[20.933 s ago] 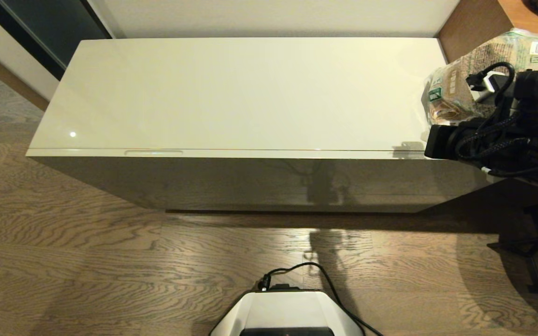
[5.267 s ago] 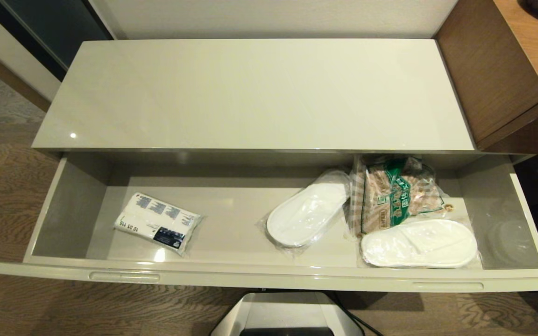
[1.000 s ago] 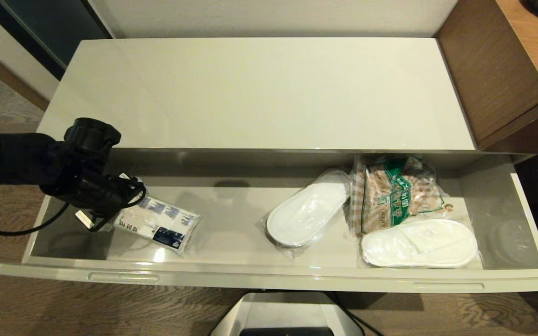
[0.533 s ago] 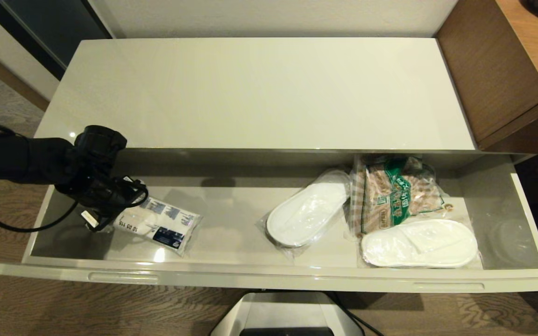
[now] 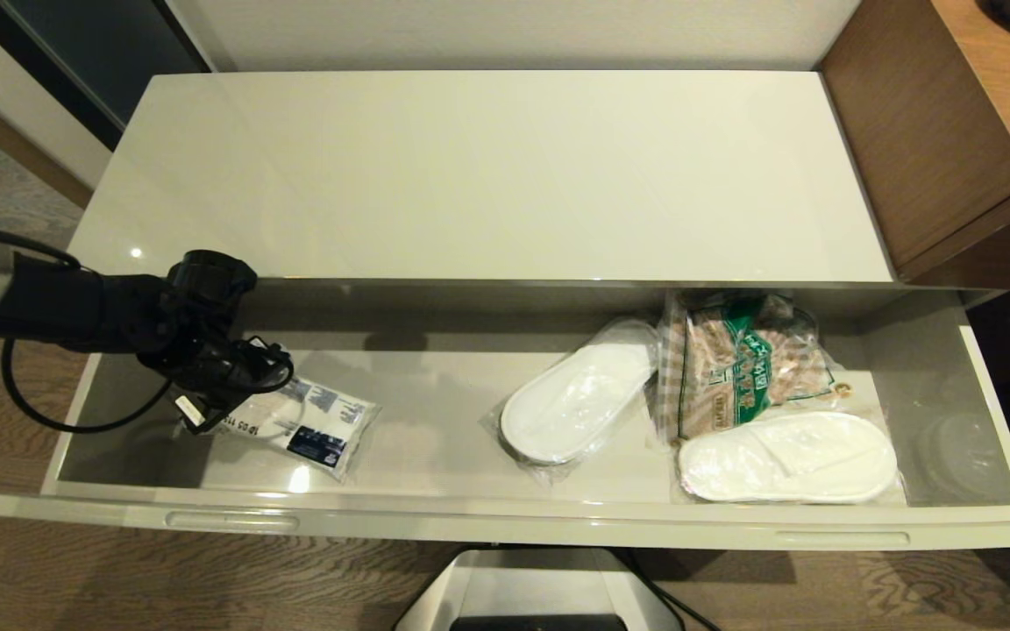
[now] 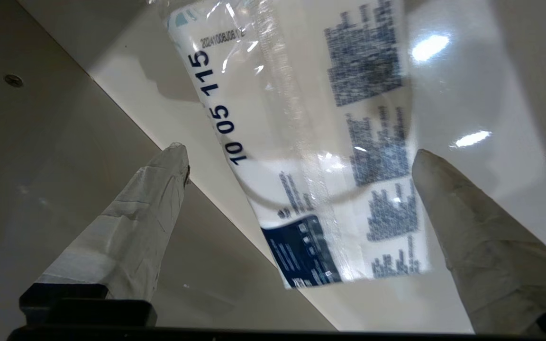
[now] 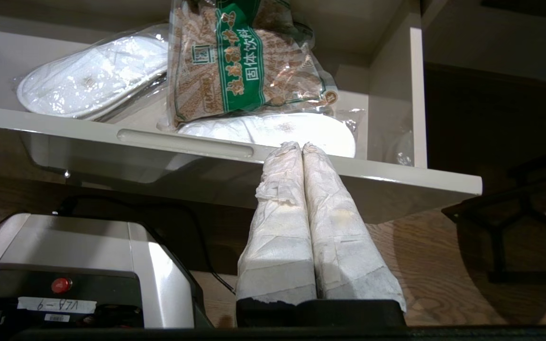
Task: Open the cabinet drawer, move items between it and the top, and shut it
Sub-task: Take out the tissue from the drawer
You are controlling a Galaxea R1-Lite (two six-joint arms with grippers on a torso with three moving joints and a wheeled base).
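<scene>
1. Standing fully pulled out nearest the robot, the drawer [image 5: 522, 517] shows both slot handles along its front edge; the opening step looks done.
2. Right gripper [image 7: 303, 148]: parked low in front of the drawer's right end, outside it; its taped fingers are pressed together with nothing between them.
3. Left gripper [image 6: 296, 156]: reaching down inside the drawer's left end, over the white packet [image 5: 299, 421]. The wrist view shows its fingers [image 6: 154, 189] spread wide, one to each side of the packet, not yet pinching it; whether they touch it cannot be told.
4. Drawer floor, right half: two wrapped white slippers [image 5: 575, 399] and the clear bag [image 5: 737, 364] with green print and brown contents, its near edge against one slipper.
5. Cabinet top [image 5: 487, 175]: glossy cream surface behind the drawer; no packet or bag lies on it.
6. Progress, as judged: the packet's grasp and lift to the top remain, and closing the drawer comes last.
</scene>
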